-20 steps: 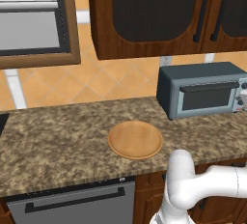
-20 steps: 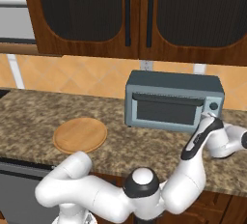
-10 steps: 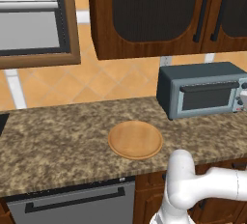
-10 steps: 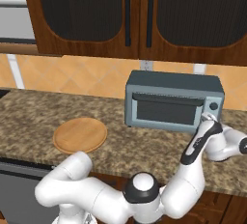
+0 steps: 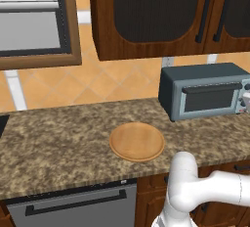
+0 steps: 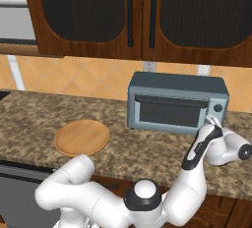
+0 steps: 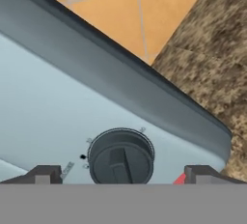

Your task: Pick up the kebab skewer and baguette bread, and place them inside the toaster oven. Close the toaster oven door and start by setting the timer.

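The robot's two-finger hand (image 7: 120, 178) is standing spread to its full width and gripping nothing; in the hand view its two dark fingertips (image 7: 44, 175) are sitting either side of a round dark timer knob (image 7: 121, 159) without touching it. The knob is lying between the fingertips, close in front of the hand, on the pale control strip (image 7: 58, 121) of the boxy grey-blue metal toaster oven (image 6: 176, 102).

In the right base view the hand (image 6: 212, 122) is being held against the right end of the oven's front, at the control strip, and the white arm is covering the strip's lower part. Whether the fingertips are touching the oven face is hard to tell there. In the left base view the picture's right edge is cutting off the oven (image 5: 204, 91) at its control strip, and only a pale sliver is showing at that edge.

The toaster oven door (image 6: 170, 115), a wide front flap with a dark glass window and a dark bar handle along its top, is standing closed, and the glass is too dark to show what is lying inside.

The oven is sitting at the far right of the speckled brown stone bench (image 6: 29, 119), against the orange tiled wall. A round flat wooden board (image 6: 81, 137) is lying bare on the bench, well apart to the left of the oven and the hand.
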Controlling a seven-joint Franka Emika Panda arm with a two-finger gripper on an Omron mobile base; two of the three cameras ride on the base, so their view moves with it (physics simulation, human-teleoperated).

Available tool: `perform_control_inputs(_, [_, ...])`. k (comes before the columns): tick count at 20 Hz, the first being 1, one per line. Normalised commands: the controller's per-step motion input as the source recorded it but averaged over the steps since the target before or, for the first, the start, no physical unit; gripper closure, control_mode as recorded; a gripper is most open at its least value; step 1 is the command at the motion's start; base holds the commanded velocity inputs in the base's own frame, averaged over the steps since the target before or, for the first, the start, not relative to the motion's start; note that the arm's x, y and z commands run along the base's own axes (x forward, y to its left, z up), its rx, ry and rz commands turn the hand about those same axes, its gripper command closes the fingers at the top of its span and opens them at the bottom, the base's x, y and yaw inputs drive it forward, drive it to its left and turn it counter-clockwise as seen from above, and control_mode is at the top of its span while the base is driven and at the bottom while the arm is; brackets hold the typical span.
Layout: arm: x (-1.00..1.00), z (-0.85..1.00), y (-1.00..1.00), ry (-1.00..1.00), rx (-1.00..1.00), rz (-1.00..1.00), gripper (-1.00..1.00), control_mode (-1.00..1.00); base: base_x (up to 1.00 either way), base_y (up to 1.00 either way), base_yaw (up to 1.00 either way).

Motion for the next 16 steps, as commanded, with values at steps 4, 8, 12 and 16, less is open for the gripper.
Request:
perform_control_inputs(4, [0.0,0.01,-0.29,-0.07,0.05,-0.03,-1.0,-1.0,0.0,0.0,0.0])
perform_control_inputs(8, [0.03,0.0,-0.3,-0.02,0.06,-0.02,-1.0,-1.0,0.0,0.0,0.0])
perform_control_inputs(12, [0.0,0.06,-0.27,-0.05,0.07,0.0,-1.0,-1.0,0.0,0.0,0.0])
perform_control_inputs(16, [0.0,0.12,-0.28,-0.08,0.07,0.0,-1.0,-1.0,0.0,0.0,0.0])
